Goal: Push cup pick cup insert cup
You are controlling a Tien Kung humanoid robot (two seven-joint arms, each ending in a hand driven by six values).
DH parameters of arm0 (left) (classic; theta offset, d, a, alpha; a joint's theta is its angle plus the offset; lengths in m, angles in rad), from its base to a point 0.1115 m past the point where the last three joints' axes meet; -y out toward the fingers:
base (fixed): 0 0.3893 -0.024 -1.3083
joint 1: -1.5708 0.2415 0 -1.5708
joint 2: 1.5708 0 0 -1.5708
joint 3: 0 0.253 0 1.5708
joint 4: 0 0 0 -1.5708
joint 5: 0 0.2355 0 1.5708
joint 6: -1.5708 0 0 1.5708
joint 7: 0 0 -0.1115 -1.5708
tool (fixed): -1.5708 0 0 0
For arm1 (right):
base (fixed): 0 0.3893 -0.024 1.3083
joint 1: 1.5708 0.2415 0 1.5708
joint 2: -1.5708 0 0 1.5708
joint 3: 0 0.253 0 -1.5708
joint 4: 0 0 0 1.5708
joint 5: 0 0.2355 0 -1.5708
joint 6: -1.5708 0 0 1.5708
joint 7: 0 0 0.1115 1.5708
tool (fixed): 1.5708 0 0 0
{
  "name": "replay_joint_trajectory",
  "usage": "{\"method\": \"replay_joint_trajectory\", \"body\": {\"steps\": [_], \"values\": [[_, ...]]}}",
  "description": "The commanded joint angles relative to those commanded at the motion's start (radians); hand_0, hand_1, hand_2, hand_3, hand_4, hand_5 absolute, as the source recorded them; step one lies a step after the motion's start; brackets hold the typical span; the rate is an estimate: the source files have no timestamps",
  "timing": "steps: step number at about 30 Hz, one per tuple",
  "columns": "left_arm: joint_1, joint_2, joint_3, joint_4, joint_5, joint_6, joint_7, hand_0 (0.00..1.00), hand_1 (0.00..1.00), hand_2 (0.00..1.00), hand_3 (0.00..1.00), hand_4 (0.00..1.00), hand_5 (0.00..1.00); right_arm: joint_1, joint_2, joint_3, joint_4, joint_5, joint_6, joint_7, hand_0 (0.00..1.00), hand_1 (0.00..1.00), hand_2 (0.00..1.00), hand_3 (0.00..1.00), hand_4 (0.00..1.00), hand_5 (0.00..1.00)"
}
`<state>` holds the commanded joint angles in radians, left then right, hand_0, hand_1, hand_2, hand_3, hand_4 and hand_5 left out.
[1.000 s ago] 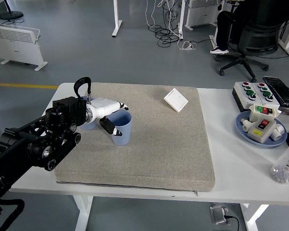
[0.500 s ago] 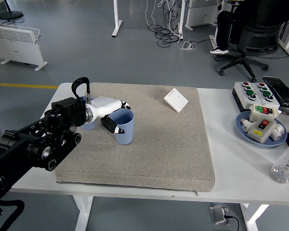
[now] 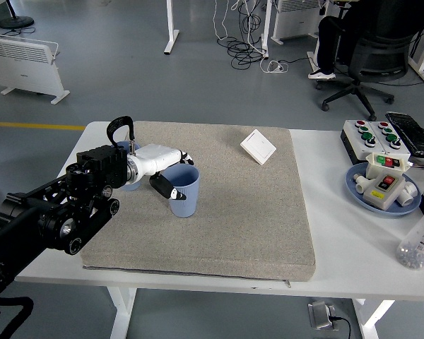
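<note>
My left hand (image 3: 168,171) on the blue cup (image 3: 184,191).

My fingers curl round the cup's rim and near wall, thumb (image 3: 165,188) down its outer side, so I have hold of it; the cup stands upright on the grey mat (image 3: 226,212) that covers most of the white table (image 3: 343,251). A second blue cup (image 3: 129,180) sits just behind my wrist, mostly hidden by my black arm. A white square switch plate (image 3: 258,146) lies near the mat's far edge, well apart from me. Off the mat to the right are a blue plate (image 3: 359,194) of button boxes and a box with coloured buttons (image 3: 371,135).
</note>
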<state>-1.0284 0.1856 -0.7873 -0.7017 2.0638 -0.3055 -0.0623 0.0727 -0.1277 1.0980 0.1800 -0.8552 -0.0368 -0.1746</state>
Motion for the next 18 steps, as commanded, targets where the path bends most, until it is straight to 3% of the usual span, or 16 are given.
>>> {"method": "replay_joint_trajectory", "body": {"steps": [8,12,18], "values": [[0.013,0.031,-0.023,-0.096,0.003,-0.025,0.022,0.353,0.526,0.54,0.637,0.747,0.233,-0.009,0.001,0.002,0.0,0.004,0.0,0.001,0.751,0.625,0.619,0.557,0.072,0.442],[0.007,0.059,-0.055,-0.154,0.01,-0.05,0.039,0.354,0.529,0.542,0.642,0.719,0.234,-0.015,0.001,0.005,0.0,0.004,-0.001,0.002,0.751,0.624,0.619,0.557,0.073,0.443],[-0.024,0.127,-0.086,-0.227,-0.012,-0.084,0.059,0.353,0.529,0.542,0.637,0.711,0.232,-0.021,0.001,0.007,0.0,0.008,-0.002,0.002,0.751,0.624,0.62,0.558,0.074,0.444]]}}
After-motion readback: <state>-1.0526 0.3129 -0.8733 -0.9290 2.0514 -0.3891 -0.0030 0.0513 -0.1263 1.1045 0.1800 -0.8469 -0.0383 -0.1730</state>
